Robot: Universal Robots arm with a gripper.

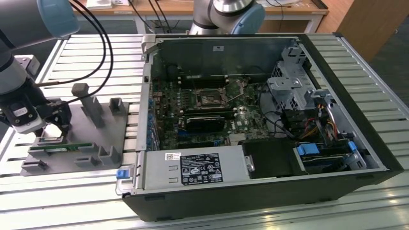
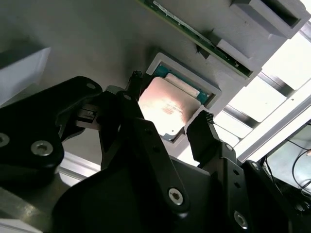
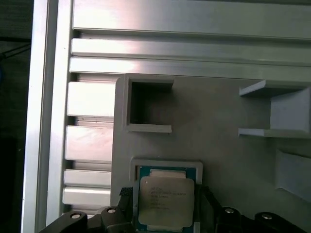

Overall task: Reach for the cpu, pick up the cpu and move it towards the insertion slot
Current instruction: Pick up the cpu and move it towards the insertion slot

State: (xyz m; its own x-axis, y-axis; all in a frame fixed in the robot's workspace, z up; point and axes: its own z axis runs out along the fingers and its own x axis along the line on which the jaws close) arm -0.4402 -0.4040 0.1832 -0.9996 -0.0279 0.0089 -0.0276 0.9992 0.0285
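Slatted alu table (image 1: 64,201). Open PC case (image 1: 255,191) at the exterior view's right, grey fixture plate (image 1: 89,136) at its left. Gripper (image 1: 54,132) sits low over the plate's far-left part. Insertion slot (image 1: 209,99) on the mobo, well apart.

Second wrist view: cpu (image 2: 167,109) lies flat in its pocket (image 2: 214,92), fingers (image 2: 204,131) either side. Claw wide, nothing clamped; prob. straddling for a side grip.

First wrist view: cpu (image 3: 166,201) seated, pocket walls keep it square. Slim gaps to both fingers.

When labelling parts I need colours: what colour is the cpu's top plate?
The cpu has a silvery metal top, edged teal-green; clearest in the first wrist view.
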